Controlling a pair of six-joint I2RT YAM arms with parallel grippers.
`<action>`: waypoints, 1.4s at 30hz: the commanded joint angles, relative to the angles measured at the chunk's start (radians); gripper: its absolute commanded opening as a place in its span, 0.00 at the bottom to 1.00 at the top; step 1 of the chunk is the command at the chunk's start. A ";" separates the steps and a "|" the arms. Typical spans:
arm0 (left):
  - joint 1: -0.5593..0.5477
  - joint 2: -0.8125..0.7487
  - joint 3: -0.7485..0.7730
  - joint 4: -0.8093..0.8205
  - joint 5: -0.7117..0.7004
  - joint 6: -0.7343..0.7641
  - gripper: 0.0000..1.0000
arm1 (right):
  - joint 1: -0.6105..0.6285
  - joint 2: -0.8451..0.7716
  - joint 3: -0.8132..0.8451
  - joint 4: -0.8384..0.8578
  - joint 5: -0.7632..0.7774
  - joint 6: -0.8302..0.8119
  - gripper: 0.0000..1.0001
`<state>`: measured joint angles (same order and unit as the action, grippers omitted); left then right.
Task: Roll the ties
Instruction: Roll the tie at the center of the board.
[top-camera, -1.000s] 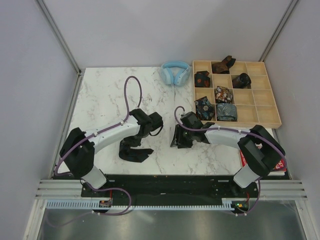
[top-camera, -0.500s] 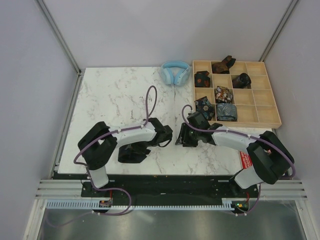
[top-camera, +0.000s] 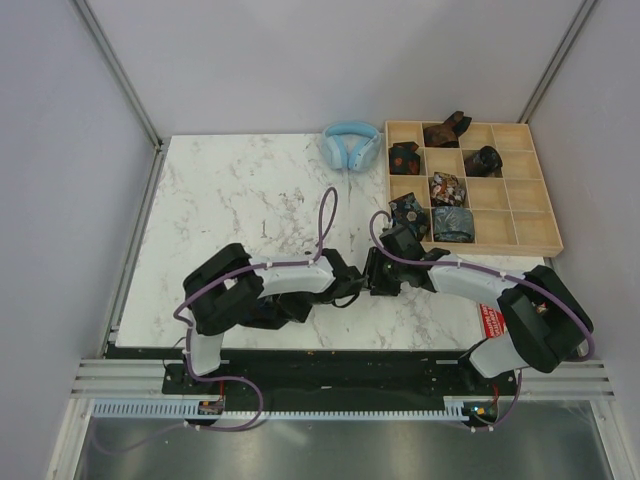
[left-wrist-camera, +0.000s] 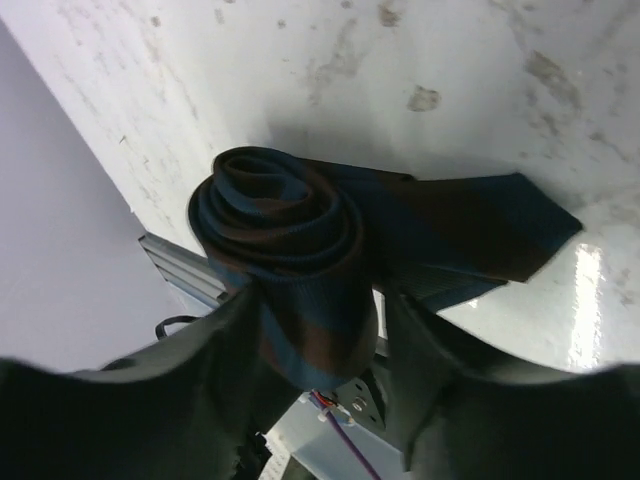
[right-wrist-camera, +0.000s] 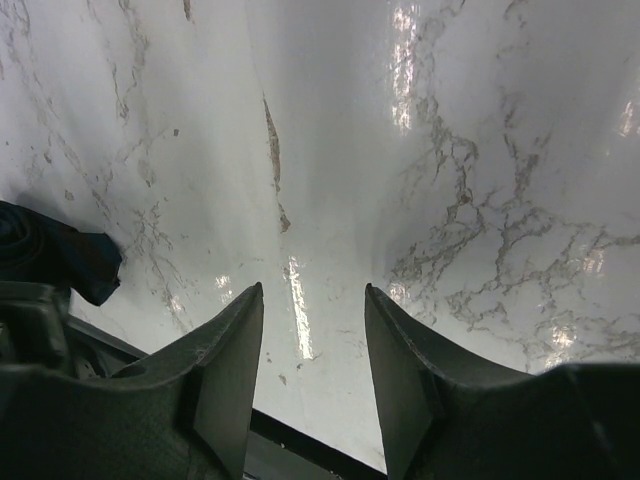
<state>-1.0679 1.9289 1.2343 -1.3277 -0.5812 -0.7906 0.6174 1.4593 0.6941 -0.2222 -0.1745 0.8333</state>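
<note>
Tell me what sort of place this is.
Probably a robot test cell in a lab, not a home or shop. Plain pale panels on metal framing box in a marble-patterned table, two robot arms are bolted at its near edge, and a wooden divided tray holds rolled ties.

The table (right-wrist-camera: 330, 150) is finished as white marble with grey veins, polished smooth and glossy, with glare mirrored in it. The tie (left-wrist-camera: 290, 230) is made of finely ribbed woven cloth, matt, striped brown and dark blue. The fingers (right-wrist-camera: 225, 390) of the right gripper (right-wrist-camera: 312, 300) are formed of matt black plastic. The tray (top-camera: 527, 193) is built of pale bare wood. The headphones (top-camera: 337, 150) are shelled in smooth light blue plastic.
</note>
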 joint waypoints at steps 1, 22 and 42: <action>-0.020 -0.071 0.014 0.093 0.141 0.010 0.75 | -0.005 -0.025 -0.011 0.006 0.007 0.001 0.53; 0.460 -0.967 -0.396 0.354 0.524 0.016 0.91 | 0.154 -0.048 0.025 0.246 -0.117 0.139 0.50; 0.953 -0.801 -0.499 0.534 0.799 0.072 0.76 | 0.335 0.124 0.107 0.483 -0.099 0.248 0.51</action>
<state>-0.1226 1.1412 0.7856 -0.8932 0.1165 -0.6899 0.9455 1.5967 0.8177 0.1802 -0.2626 1.0782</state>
